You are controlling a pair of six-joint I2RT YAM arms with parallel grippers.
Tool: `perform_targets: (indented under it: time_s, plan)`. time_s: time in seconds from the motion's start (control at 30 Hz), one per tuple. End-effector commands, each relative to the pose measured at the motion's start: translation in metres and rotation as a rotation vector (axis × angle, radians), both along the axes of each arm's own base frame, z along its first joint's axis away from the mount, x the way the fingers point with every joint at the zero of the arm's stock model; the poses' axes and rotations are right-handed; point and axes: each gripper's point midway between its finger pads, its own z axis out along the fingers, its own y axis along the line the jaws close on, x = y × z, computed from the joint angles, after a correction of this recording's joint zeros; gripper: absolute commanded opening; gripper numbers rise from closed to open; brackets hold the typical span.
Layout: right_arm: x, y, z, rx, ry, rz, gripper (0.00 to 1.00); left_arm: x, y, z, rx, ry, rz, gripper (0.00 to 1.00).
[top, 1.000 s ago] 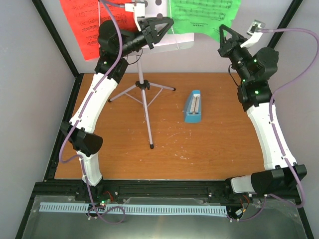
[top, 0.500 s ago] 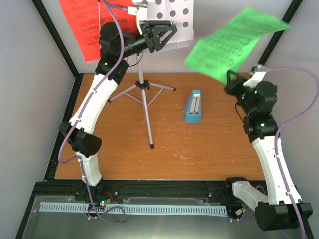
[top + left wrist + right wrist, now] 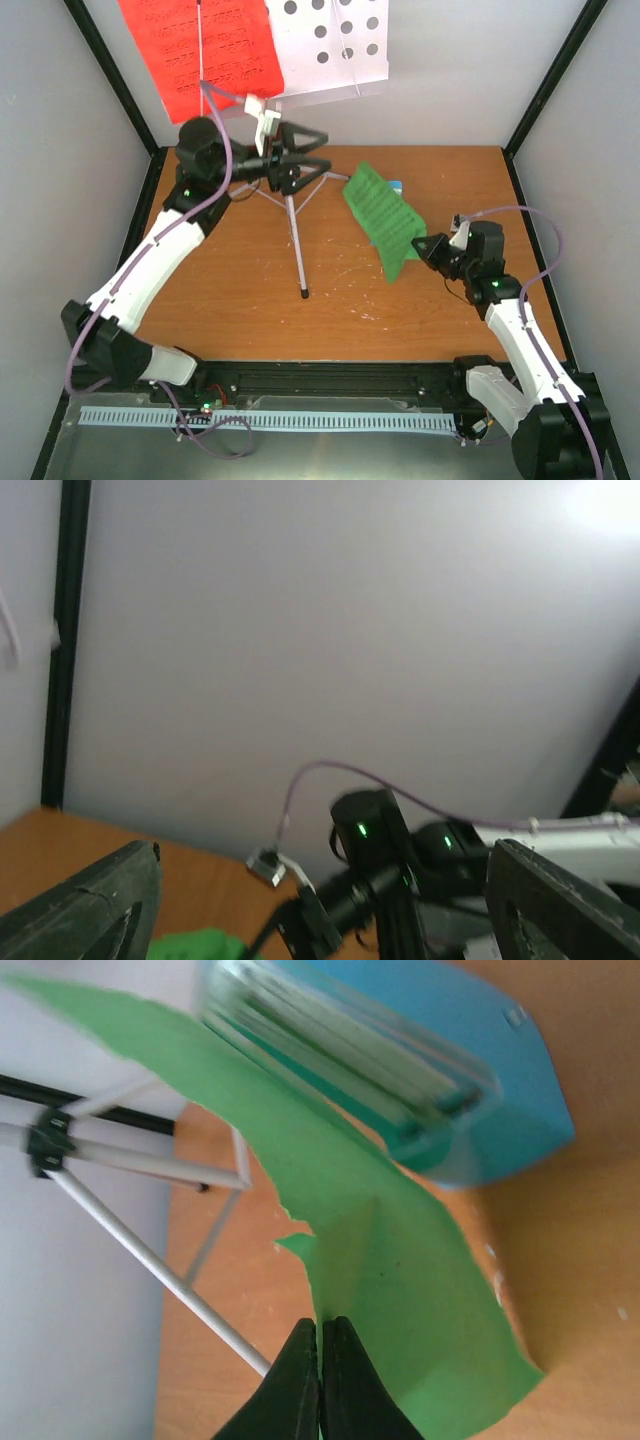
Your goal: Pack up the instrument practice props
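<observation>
Green sheet-music page (image 3: 400,1290) pinched by right end effector (image 3: 320,1322) (draped over metronome (image 3: 500,1080)), left end effector (image 3: 318,152) spread

Wooden table (image 3: 250,300) bearing music stand (image 3: 297,240), metronome (image 3: 480,1070)

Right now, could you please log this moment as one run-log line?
left gripper open | right gripper shut on green page by metronome | red page on stand
</observation>
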Motion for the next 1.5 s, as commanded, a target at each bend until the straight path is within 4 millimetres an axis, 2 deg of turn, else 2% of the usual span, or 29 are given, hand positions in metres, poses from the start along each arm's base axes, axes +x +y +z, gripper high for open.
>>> perform_targets:
  time_s: [0.0,0.1,0.2,0.27,0.4,0.6,0.77,0.9,1.07,1.2,1.47]
  plan:
    - [-0.026,0.003,-0.045,0.071,0.182,-0.014,0.03,-0.026,0.010,-0.053,0.059,-0.035,-0.011,0.89]
    - [-0.039,-0.007,-0.070,0.053,0.257,-0.083,0.03,-0.038,0.017,-0.073,0.069,-0.004,0.000,0.90]
    - [-0.047,-0.012,-0.085,0.044,0.309,-0.121,0.03,-0.042,0.021,-0.091,0.086,0.029,0.020,0.91]
    - [-0.051,-0.013,-0.096,0.029,0.357,-0.123,0.03,-0.037,0.023,-0.112,0.117,0.086,0.058,0.92]
    - [-0.062,-0.015,-0.111,0.001,0.438,-0.119,0.03,-0.022,0.027,-0.167,0.197,0.249,0.128,0.92]
    - [-0.078,-0.024,-0.116,-0.024,0.484,-0.174,0.03,-0.013,0.043,-0.236,0.232,0.473,0.203,0.92]
    - [-0.105,-0.022,-0.134,-0.032,0.598,-0.146,0.03,0.004,0.064,-0.272,0.249,0.586,0.337,0.92]
    - [-0.114,-0.023,-0.132,-0.042,0.633,-0.142,0.03,0.016,0.080,-0.293,0.262,0.647,0.433,0.92]
    - [-0.124,-0.024,-0.132,-0.058,0.668,-0.133,0.04,0.024,0.083,-0.311,0.272,0.686,0.447,0.90]
    - [-0.131,-0.023,-0.141,-0.063,0.708,-0.123,0.04,0.036,0.083,-0.317,0.256,0.696,0.471,0.81]
    - [-0.128,-0.028,-0.144,-0.081,0.692,-0.146,0.09,0.054,0.076,-0.323,0.248,0.694,0.465,0.67]
